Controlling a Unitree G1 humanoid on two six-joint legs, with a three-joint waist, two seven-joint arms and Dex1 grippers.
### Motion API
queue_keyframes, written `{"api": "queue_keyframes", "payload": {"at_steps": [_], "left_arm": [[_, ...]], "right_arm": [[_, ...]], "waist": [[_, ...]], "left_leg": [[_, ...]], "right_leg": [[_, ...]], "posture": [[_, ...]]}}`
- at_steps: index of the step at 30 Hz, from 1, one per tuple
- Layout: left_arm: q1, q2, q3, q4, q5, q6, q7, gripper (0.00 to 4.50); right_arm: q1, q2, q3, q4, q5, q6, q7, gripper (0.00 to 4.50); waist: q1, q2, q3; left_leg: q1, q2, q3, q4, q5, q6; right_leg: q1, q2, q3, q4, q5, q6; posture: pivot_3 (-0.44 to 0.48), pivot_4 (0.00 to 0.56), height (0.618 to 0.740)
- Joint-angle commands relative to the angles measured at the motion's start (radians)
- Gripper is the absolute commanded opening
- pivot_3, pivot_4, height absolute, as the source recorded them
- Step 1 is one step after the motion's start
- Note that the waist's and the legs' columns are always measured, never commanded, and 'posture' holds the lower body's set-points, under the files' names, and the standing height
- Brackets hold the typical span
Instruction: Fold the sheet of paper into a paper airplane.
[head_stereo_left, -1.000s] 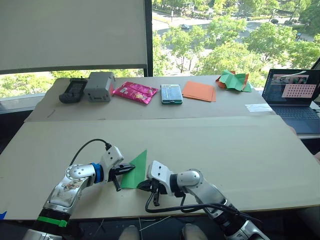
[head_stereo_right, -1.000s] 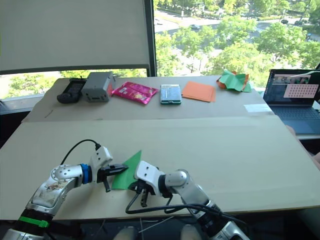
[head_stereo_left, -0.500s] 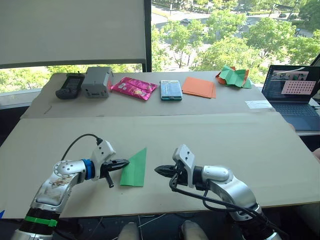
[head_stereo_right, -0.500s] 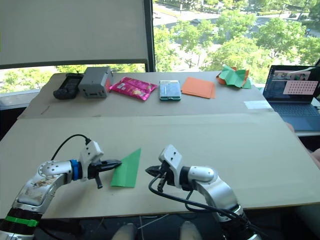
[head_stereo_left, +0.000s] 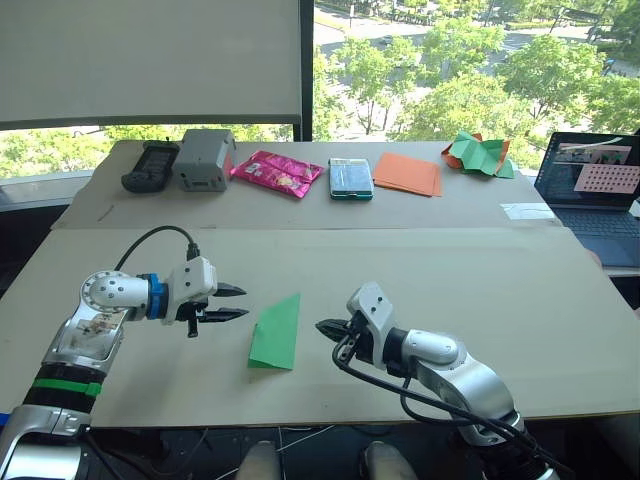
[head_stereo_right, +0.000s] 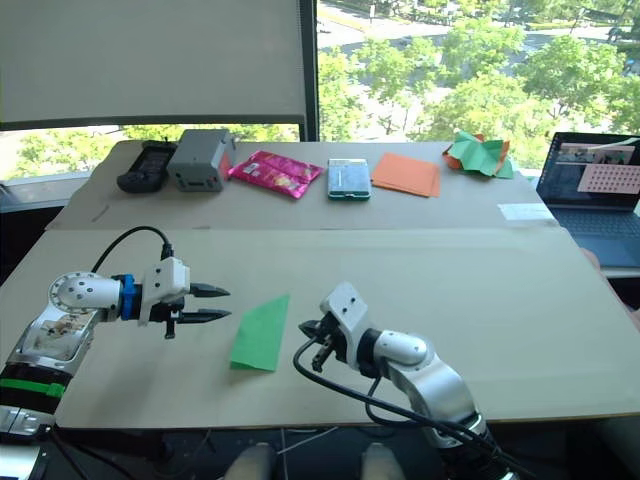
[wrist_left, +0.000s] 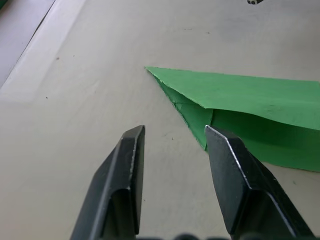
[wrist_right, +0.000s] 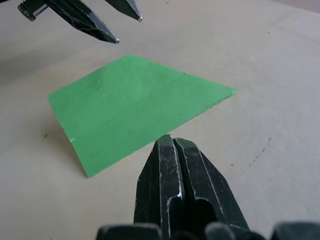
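Green paper (head_stereo_left: 277, 333) folded to a pointed wedge, flat near the table's (head_stereo_left: 520, 300) front edge. Between both grippers, touching neither. Left gripper (head_stereo_left: 236, 302) gaping open, empty; right gripper (head_stereo_left: 322, 326) pinched closed on nothing

The sheet of paper (head_stereo_left: 277, 333) is thin, matt green paper with a crease, laid on the desk (head_stereo_left: 480, 290), which looks like smooth, dull tan board with small marks. The left gripper (head_stereo_left: 229, 303) and the right gripper (head_stereo_left: 322, 326) are made of black, slightly shiny plastic. A glossy pink wrapper (head_stereo_left: 277, 172) is seen at the desk's far side.
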Motion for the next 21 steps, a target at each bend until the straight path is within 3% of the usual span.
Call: {"api": "queue_keyframes", "payload": {"at_steps": [1,6,11,15,21], "left_arm": [[-0.109,-0.006,-0.064,0.177,0.098,-0.3,-0.068,3.16],[-0.266,-0.102,-0.12,0.351,0.101,-0.59,-0.132,3.16],[-0.299,-0.148,-0.161,0.405,0.073,-0.734,-0.198,3.16],[-0.311,-0.138,-0.193,0.449,0.094,-0.768,-0.231,1.99],[-0.332,-0.131,-0.212,0.496,0.182,-0.821,-0.162,0.02]], "right_arm": [[0.0,0.002,-0.021,-0.036,0.02,0.002,-0.017,0.0],[0.008,0.001,-0.013,-0.039,0.017,0.01,-0.036,0.0],[0.017,0.005,-0.012,-0.046,0.014,0.021,-0.06,0.0],[0.023,0.011,-0.008,-0.053,0.017,0.023,-0.075,0.0],[0.014,0.013,-0.003,-0.043,0.014,0.017,-0.081,0.0]], "waist": [[0.003,0.0,0.0],[0.01,0.0,0.0],[0.006,0.0,-0.001],[0.0,0.0,-0.001],[0.004,0.0,-0.001]], "left_leg": [[0.0,0.0,0.0,0.0,0.0,0.0],[-0.003,0.0,0.0,0.002,0.005,0.007],[-0.003,0.0,0.001,0.003,0.006,0.009],[-0.002,0.0,0.001,0.003,0.008,0.013],[-0.001,0.0,0.0,0.003,0.008,0.013]], "right_leg": [[0.0,0.0,0.0,0.0,0.0,0.0],[0.001,0.001,0.001,0.0,0.002,0.002],[0.012,0.001,0.002,0.0,0.002,0.002],[0.012,0.002,0.003,0.004,0.003,0.003],[0.012,0.002,0.003,0.011,0.003,0.003]], "posture": [[0.0,0.15,0.706],[0.0,0.15,0.706],[0.0,0.15,0.706],[0.0,0.15,0.706],[0.0,0.15,0.706]]}}
